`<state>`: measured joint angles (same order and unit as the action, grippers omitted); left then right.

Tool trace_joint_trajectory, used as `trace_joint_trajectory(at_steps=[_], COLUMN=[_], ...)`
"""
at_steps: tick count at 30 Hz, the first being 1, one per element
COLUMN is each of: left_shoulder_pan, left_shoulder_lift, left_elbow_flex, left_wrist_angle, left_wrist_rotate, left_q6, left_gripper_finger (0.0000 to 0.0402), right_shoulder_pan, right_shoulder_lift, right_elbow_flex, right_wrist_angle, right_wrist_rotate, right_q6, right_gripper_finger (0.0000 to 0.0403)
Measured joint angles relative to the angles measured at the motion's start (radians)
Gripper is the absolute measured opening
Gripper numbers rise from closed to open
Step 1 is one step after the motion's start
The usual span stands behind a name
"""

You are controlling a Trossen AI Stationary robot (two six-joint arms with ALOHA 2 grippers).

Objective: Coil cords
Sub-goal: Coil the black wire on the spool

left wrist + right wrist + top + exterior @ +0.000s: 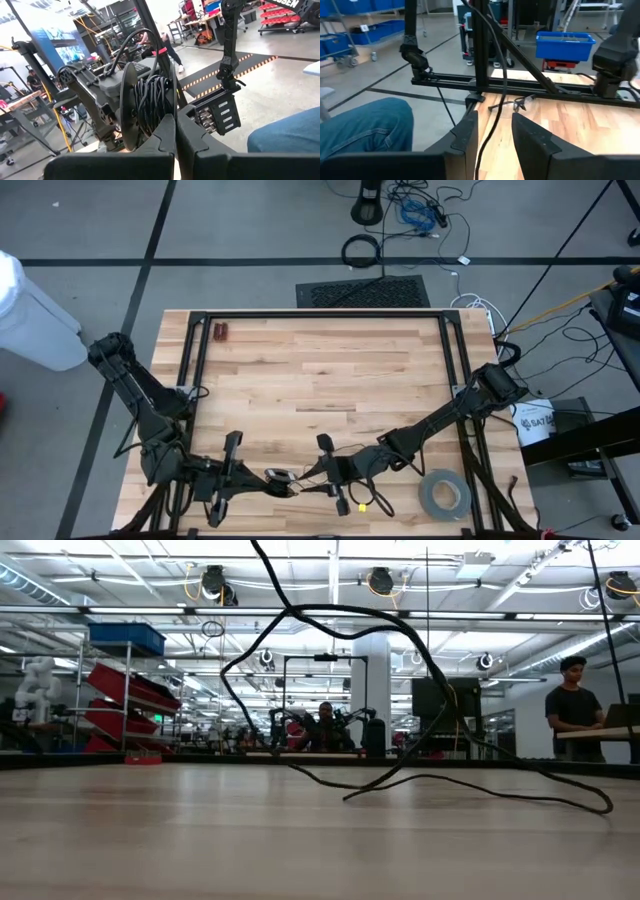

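Cord [492, 100] strand runs between the right tool's [494, 131] parted fingers, its coiled bundle [152, 102] clamped in the left tool [176, 131].

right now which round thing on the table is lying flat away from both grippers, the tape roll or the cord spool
The grey tape roll: it lies flat near the table's right front corner, untouched. The cord spool is pinched edge-on in the left gripper.

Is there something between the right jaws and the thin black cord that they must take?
Nothing visible. The thin black cord already runs between the open jaws of the right gripper, above the wooden table.
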<state>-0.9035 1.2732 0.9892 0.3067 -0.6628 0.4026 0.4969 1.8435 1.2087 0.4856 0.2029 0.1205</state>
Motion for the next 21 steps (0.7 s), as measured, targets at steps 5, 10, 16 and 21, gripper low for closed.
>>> trace_joint_trajectory(at_steps=[5, 10, 16, 21], left_shoulder_pan=[0.0, 0.0, 0.0, 0.001], left_shoulder_lift=[0.0, 0.0, 0.0, 0.011], left_elbow_flex=[0.0, 0.0, 0.0, 0.0], left_wrist_angle=[0.005, 0.005, 0.005, 0.007], left_wrist_rotate=[0.0, 0.0, 0.001, 0.049], left_q6=[0.002, 0.004, 0.003, 0.001], left_gripper_finger=[0.0, 0.0, 0.0, 0.0], right_shoulder_pan=[-0.008, -0.012, -0.012, -0.018], right_shoulder_lift=[0.015, 0.021, 0.021, 0.021], right_elbow_flex=[-0.001, 0.0, 0.0, 0.018], right_wrist_angle=[0.026, 0.027, 0.029, 0.028], right_wrist_rotate=[-0.021, -0.021, -0.02, -0.018], right_q6=[0.007, 0.006, -0.011, -0.035], right_gripper_finger=[0.0102, 0.0079, 0.0007, 0.0002])
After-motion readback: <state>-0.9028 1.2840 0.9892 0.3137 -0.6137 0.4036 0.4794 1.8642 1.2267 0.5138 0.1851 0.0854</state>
